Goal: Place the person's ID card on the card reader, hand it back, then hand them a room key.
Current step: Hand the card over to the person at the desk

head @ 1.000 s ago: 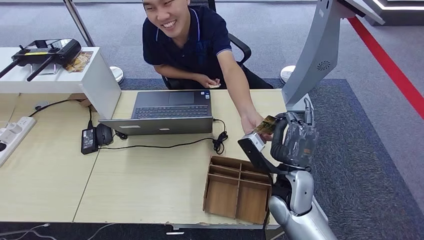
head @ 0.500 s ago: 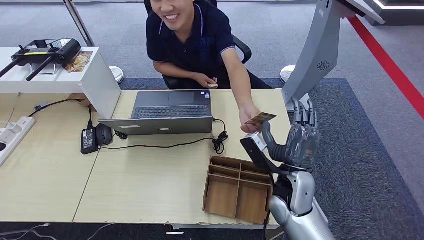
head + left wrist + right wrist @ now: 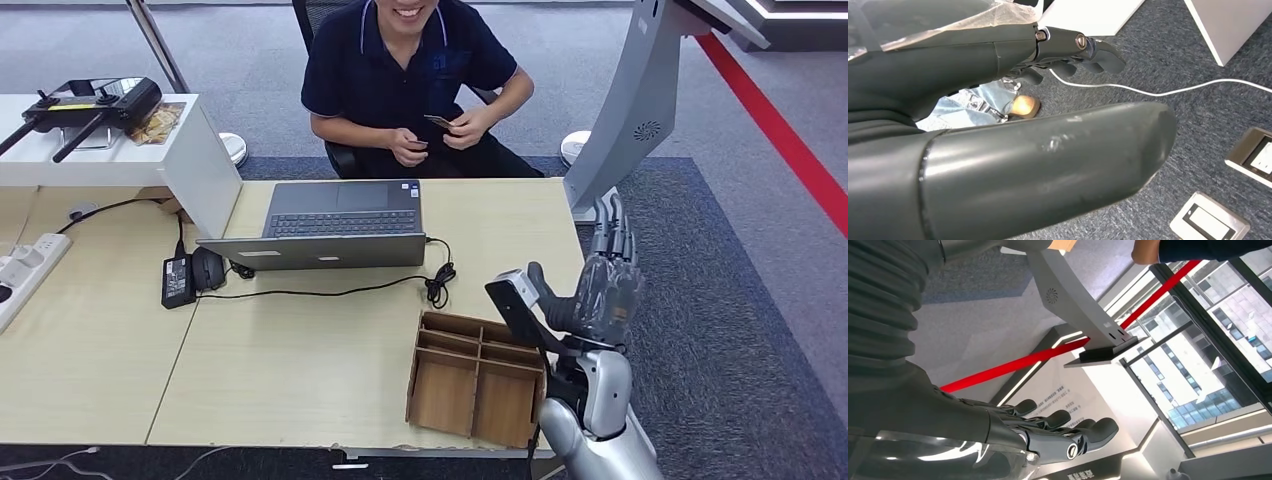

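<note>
Since a second ago the person pulled the ID card [image 3: 437, 121] back off my right hand and now has it up by their chest, behind the surface's far edge. It's a thin stiff slippery thing, so pinch by the edges. Going left to right on the surface [image 3: 300, 370]: power strip [image 3: 25, 270] at the left edge, laptop [image 3: 335, 225] mid-far, wooden tray [image 3: 476, 377] at the near right corner. My right hand [image 3: 598, 290] hovers off the right edge, fingers released, empty. Left hand [image 3: 998, 150] hangs over carpet, holding nothing I can see. Can't spot a room key.
</note>
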Available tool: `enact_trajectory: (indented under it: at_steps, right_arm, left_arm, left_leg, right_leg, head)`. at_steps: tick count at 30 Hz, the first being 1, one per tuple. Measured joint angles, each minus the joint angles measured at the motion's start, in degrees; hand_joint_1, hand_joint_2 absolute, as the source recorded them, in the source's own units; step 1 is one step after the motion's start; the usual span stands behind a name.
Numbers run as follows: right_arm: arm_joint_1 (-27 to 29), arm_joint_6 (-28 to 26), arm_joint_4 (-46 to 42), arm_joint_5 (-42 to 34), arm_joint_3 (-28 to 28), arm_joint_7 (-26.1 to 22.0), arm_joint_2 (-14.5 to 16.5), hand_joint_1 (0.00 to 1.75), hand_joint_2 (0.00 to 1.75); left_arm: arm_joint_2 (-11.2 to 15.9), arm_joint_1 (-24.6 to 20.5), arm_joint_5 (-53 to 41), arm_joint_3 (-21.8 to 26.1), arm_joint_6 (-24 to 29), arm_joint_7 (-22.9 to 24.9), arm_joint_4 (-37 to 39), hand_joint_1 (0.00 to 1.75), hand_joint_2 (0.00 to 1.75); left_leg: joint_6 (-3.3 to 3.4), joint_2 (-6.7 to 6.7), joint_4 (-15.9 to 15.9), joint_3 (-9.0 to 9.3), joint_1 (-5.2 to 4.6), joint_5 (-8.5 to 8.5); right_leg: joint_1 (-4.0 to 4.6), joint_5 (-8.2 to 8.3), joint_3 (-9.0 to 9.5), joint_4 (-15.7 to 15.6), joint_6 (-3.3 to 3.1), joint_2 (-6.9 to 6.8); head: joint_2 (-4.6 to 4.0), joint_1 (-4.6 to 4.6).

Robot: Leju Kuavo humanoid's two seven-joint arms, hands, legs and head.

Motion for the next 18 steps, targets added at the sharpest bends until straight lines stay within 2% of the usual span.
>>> enact_trajectory:
  at_steps: [8, 12, 15, 18]
  right_arm:
    - [4.26, -0.05, -2.63, -1.69, -3.26, -3.95, 1.66, 0.0, 1.75]
    - [7.17, -0.07, -4.97, -7.86, -7.42, -12.64, 4.64, 0.0, 1.75]
    - [8.07, -0.11, -5.97, -15.24, -10.88, -19.78, 7.49, 0.0, 1.75]
    - [8.37, -0.13, -6.14, -22.8, -14.19, -24.77, 10.54, 0.0, 1.75]
  left_arm:
    - [0.09, 0.5, 0.49, -0.13, -0.03, 0.69, 0.02, 0.0, 0.0]
    - [0.14, 0.6, 0.55, -0.15, -0.44, 1.11, 0.02, 0.0, 0.0]
    - [0.15, 0.6, 0.74, -0.16, -0.43, 1.28, 0.02, 0.0, 0.0]
    - [0.15, 0.6, 1.49, -0.15, -0.36, 1.63, 0.02, 0.0, 0.0]
  left_leg:
    - [0.0, -0.01, 0.0, -0.03, 0.0, -0.01]
    - [0.0, 0.02, -0.01, -0.04, 0.01, -0.01]
    - [0.0, 0.03, -0.02, -0.04, 0.01, 0.0]
    - [0.0, 0.03, -0.02, -0.03, 0.01, 0.0]
  right_leg:
    - [0.0, -0.01, -0.03, 0.0, -0.01, 0.0]
    - [0.01, -0.01, -0.05, 0.0, -0.01, 0.01]
    - [0.02, -0.01, -0.06, 0.0, -0.01, 0.01]
    - [0.02, -0.01, -0.05, 0.01, -0.02, 0.01]
  head:
    - [0.0, -0.01]
    - [0.0, -0.01]
    - [0.0, -0.01]
    - [0.0, -0.01]
